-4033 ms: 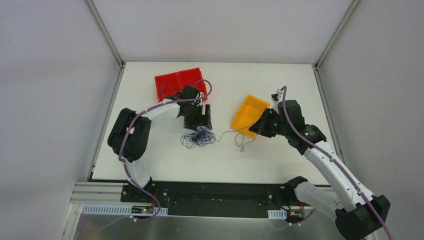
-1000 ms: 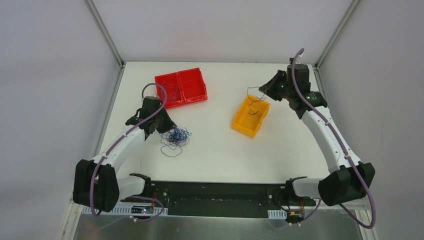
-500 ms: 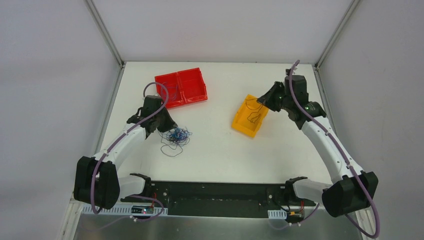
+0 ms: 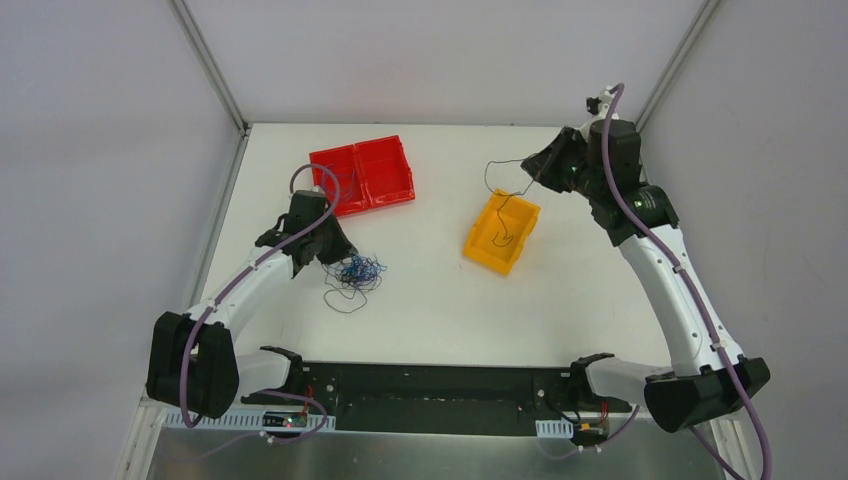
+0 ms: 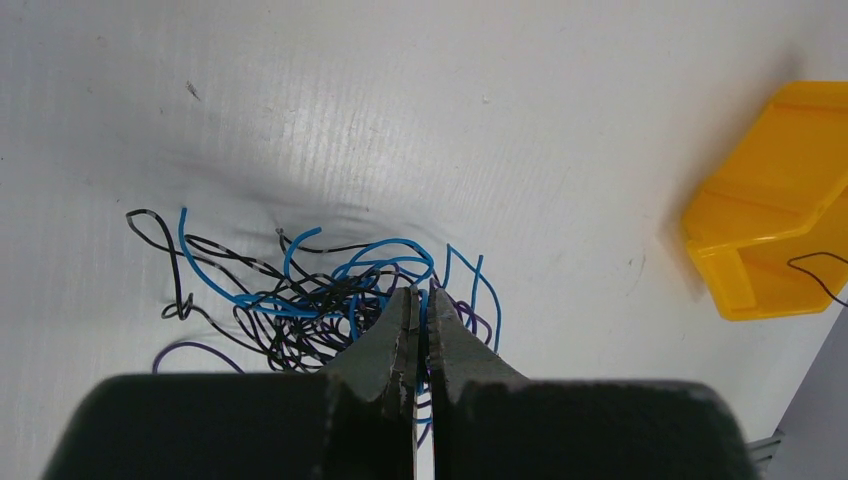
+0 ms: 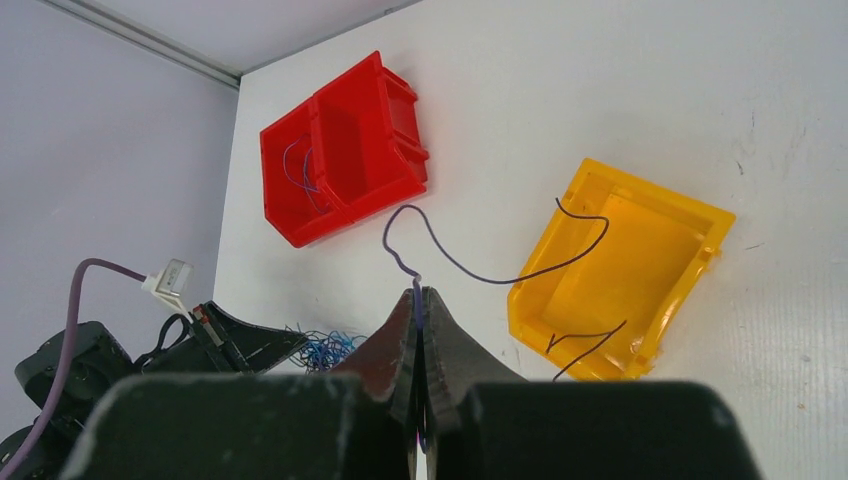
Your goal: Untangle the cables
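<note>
The cables [image 4: 356,270] lie as a tangle of thin blue, black and purple wires on the white table, left of centre. My left gripper [image 4: 335,256] is at the tangle's left edge. In the left wrist view the left gripper [image 5: 421,292] is shut on a blue strand of the cables [image 5: 300,290]. My right gripper [image 4: 533,170] is raised at the far right, shut on one thin purple cable [image 6: 490,281]. That cable loops away from the right gripper [image 6: 420,292] and its far end trails into the yellow bin [image 6: 690,215].
The yellow bin [image 4: 478,248] stands right of centre with the other end of the held cable in it. A red two-compartment bin [image 4: 362,175] sits at the back left and holds thin purple wires [image 6: 300,165]. A loose loop [image 4: 342,298] lies in front of the tangle.
My right gripper has risen and moved back from above the yellow bin, lifting the purple cable. The left gripper has shut and moved left, and the tangle with it.
</note>
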Controlling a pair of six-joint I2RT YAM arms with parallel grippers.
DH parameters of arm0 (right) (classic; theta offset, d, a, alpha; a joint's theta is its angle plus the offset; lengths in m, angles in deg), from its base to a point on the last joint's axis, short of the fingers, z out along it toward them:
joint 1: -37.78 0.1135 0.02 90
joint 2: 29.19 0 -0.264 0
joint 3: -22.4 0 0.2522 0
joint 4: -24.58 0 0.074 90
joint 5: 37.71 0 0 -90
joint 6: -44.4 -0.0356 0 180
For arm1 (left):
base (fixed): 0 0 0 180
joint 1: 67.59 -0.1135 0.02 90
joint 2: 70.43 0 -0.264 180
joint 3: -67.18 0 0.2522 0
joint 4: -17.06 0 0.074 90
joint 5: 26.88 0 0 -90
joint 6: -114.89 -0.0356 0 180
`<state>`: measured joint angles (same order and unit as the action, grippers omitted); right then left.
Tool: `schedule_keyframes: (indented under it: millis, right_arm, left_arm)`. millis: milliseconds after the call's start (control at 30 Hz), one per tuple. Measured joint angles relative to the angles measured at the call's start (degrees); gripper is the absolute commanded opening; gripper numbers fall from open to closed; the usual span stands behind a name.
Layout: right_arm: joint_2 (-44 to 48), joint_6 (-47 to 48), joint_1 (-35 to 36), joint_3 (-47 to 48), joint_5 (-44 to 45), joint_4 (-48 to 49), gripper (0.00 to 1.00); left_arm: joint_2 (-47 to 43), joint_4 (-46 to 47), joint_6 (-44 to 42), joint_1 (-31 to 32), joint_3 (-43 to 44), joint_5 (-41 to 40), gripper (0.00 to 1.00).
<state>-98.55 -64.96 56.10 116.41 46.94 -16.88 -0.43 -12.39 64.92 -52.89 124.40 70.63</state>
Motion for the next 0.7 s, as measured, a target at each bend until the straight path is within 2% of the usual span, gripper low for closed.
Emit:
schedule_keyframes:
  millis: [167, 467, 700]
  right_arm:
    - [0.3, -0.1, 0.1, -1.4, 0.0, -0.8, 0.00]
    - [3.1, -0.5, 0.2, -12.0, 1.3, -1.9, 0.00]
    - [2.2, -0.6, 0.0, -12.8, 2.8, -2.6, 0.00]
  left_arm:
    - [-0.6, 0.0, 0.0, 0.0, 0.0, 0.0, 0.00]
    - [-0.6, 0.0, 0.0, 0.0, 0.0, 0.0, 0.00]
    - [-0.7, 0.0, 0.0, 0.0, 0.0, 0.0, 0.00]
